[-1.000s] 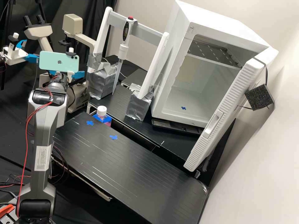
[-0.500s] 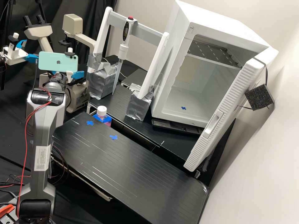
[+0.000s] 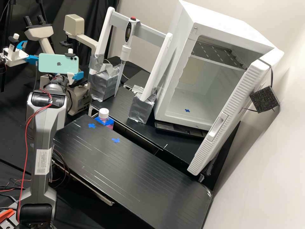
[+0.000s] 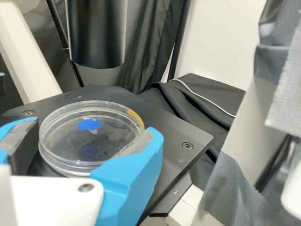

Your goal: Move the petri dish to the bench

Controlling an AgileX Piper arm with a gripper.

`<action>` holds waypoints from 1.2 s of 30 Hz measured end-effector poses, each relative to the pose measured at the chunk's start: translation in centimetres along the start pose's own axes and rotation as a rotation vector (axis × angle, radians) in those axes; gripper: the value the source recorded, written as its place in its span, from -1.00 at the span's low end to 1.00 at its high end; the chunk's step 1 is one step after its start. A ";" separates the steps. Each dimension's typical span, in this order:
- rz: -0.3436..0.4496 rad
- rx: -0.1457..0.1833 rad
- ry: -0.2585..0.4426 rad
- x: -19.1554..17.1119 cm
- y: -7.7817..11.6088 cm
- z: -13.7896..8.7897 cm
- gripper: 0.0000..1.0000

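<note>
Inside the edges of the microscope stage (image 4: 182, 128) sits the clear petri dish (image 4: 70, 115), contents unclear, the gripper (image 4: 95, 126) closed around it. A high grip could lift only the lid. Beside the bench's (image 3: 133, 178) corner nearest the microscope, a capped bottle (image 3: 104, 113) holds something pink.

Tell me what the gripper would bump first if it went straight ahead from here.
Probably the black stage, under the petri dish between its blue fingers; depth is unclear.
</note>
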 end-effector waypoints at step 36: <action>0.065 0.108 0.089 -7.9 3.4 -0.4 -1.00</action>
